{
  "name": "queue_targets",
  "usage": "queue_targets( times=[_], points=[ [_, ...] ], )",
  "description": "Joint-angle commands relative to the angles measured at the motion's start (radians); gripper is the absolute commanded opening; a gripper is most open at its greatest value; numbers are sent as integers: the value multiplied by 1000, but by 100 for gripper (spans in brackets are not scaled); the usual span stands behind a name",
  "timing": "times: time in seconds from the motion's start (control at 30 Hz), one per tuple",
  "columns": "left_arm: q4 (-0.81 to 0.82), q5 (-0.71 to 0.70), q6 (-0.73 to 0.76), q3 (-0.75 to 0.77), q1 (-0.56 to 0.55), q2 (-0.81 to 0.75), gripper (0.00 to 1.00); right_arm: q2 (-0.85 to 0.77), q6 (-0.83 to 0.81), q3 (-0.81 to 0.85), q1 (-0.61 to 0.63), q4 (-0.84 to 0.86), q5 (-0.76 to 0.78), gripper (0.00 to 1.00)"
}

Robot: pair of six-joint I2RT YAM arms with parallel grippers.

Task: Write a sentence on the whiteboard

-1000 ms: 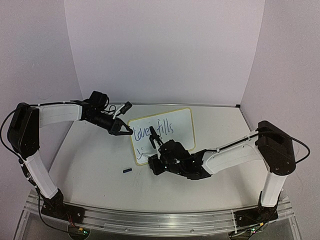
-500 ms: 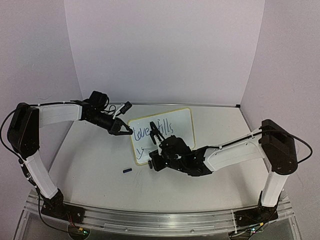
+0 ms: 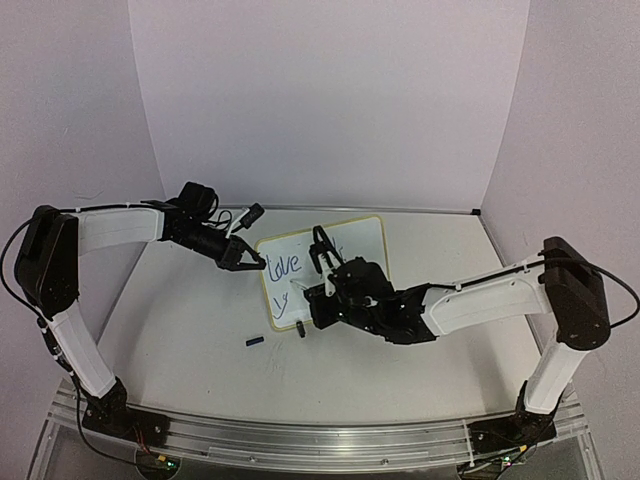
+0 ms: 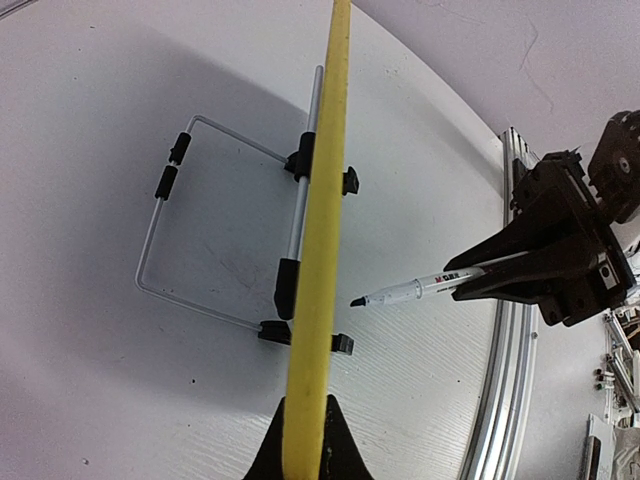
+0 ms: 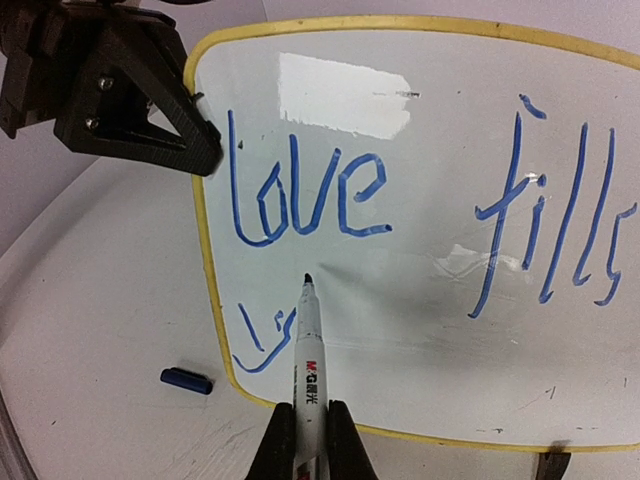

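The whiteboard (image 3: 365, 245) is stood nearly upright near the middle of the table (image 3: 180, 320), toward its far edge, and is propped from behind on a wire stand (image 4: 190, 230) that is joined to it by black clip feet (image 4: 345, 182). Its left edge is pinched by the left gripper (image 3: 255, 262), whose fingers (image 4: 305, 450) are closed tight on the pale-yellow rim. The sentence (image 5: 305, 200) is written in blue on the board's face: "love" and "fills" are seen on the upper line, and only a first stroke resembling a "y" is found below, at the lower left corner. A marker (image 5: 308, 350) is clamped between the closed jaws of the right gripper (image 5: 305, 440), with its white barrel held well back from the tip. The tip is pointed at the board just under "love" and just right of the "y"; from the left wrist it is seen just beside the face, but contact cannot be confirmed. A blue cap (image 3: 254, 342) is left lying on the table, near the board's lower left corner and apart from it.
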Motion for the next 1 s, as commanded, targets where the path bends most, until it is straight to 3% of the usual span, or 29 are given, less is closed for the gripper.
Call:
queue_targets(
  times=[0.0,0.97],
  points=[
    [-36,-79,50,29,-7,-18,0,0,14,-18,-3,16,8,0],
    [-36,-82,51,30,-7,-11,0,60,53,-34,-8,48,-18,0]
  ],
)
